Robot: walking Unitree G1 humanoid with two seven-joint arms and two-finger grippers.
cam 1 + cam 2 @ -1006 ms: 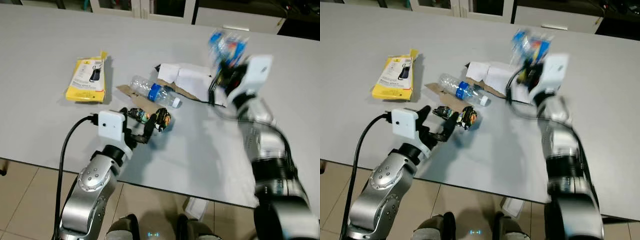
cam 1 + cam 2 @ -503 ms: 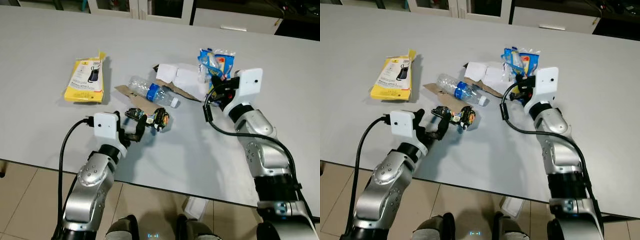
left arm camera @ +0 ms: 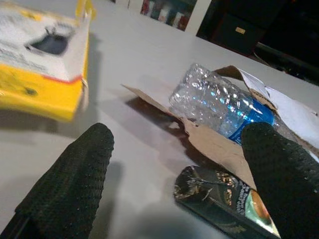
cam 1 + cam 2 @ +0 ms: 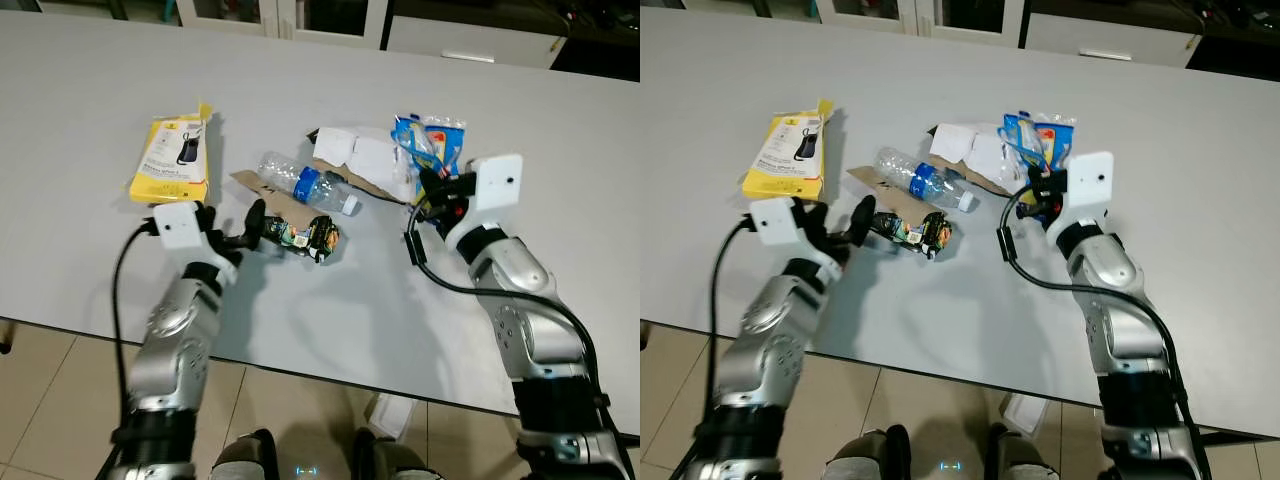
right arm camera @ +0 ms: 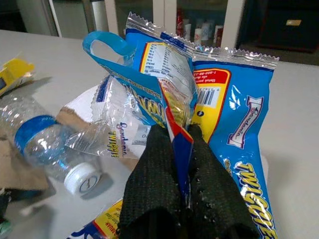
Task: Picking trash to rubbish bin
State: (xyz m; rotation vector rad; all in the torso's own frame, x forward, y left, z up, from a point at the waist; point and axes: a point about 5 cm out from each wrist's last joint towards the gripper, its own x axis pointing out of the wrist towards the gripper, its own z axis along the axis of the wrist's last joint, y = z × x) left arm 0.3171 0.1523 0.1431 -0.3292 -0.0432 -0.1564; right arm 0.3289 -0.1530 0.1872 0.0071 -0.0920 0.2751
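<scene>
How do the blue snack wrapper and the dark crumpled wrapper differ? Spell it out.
The blue snack wrapper is bright blue, red and yellow; the dark crumpled wrapper is mostly black. The blue snack wrapper is pinched in the shut right gripper and held upright, while the dark crumpled wrapper lies loose on the table in front of the open left gripper. Both are empty packaging.
</scene>
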